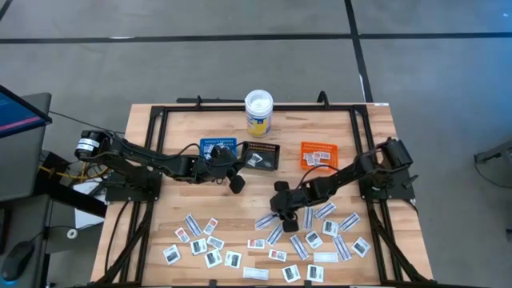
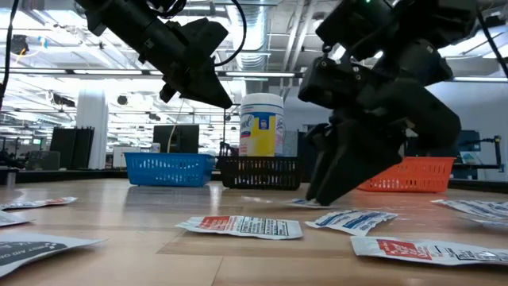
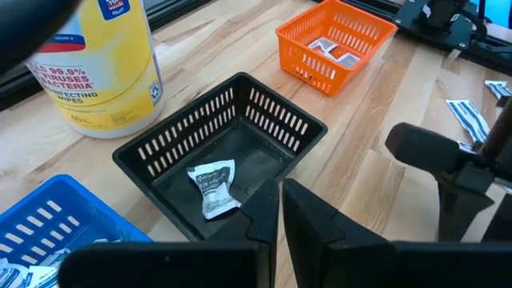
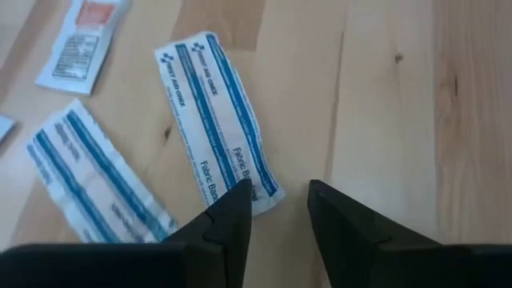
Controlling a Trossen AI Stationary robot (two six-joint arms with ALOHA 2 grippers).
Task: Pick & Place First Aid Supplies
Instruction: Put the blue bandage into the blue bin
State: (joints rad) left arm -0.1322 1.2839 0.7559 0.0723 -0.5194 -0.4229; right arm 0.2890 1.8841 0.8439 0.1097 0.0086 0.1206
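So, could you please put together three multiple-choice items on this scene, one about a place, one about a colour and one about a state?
1. Where does the white-lidded tub stand?
A. at the far edge of the table, behind the trays
B. among the loose packets at the near edge
C. inside the orange tray

2. What colour is the tray that holds a single white packet?
A. blue
B. orange
C. black

3. How does the right gripper stand?
A. shut on a red-marked packet
B. open, low over the table beside a white-and-blue strip packet
C. open, inside the blue tray

Answers:
1 A: the high view shows the tub behind the row of trays.
2 C: the left wrist view looks into the black tray with one packet.
3 B: the right wrist view shows parted fingers, nothing between them.
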